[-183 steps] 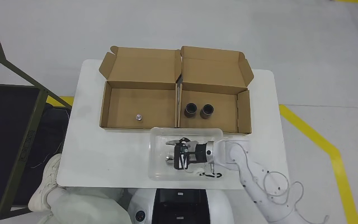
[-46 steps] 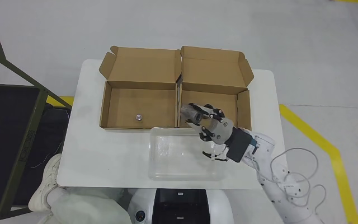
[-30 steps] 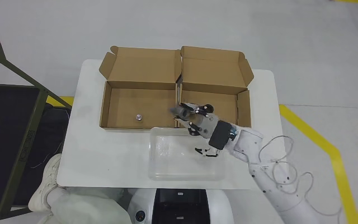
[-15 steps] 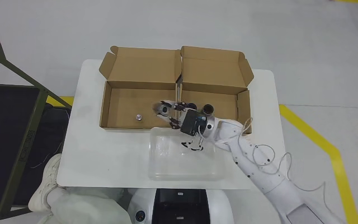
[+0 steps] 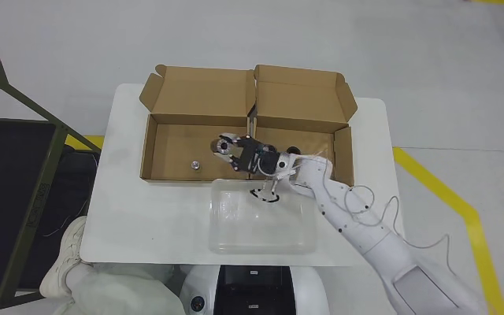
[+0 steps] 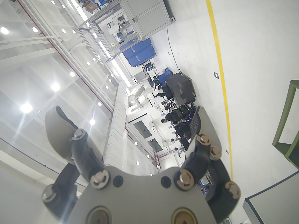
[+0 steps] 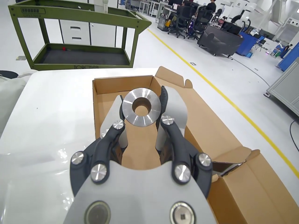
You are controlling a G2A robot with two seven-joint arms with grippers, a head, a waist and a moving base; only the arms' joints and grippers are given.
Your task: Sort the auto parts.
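Observation:
My right gripper (image 5: 227,147) (image 7: 141,110) is shut on a silver metal ring (image 7: 141,110) (image 5: 224,145) with a round bore, held above the left cardboard box (image 5: 169,161) (image 7: 105,87). A small silver part (image 5: 194,165) lies on that box's floor, left of the held ring. In the right cardboard box (image 5: 340,157) a black cylinder (image 5: 294,152) peeks out behind my arm. My left gripper (image 6: 126,127) points away from the table toward the room, open with nothing between its fingers.
A clear plastic tray (image 5: 262,216) sits on the white table (image 5: 126,205) in front of the boxes, with my right arm passing over its back edge. Both boxes have raised lids at the back. A green cart (image 7: 70,36) stands beyond the table's left side.
My right gripper lifted the silver ring out of the clear tray and carried it left, past the right box's front wall, until it hangs over the left box.

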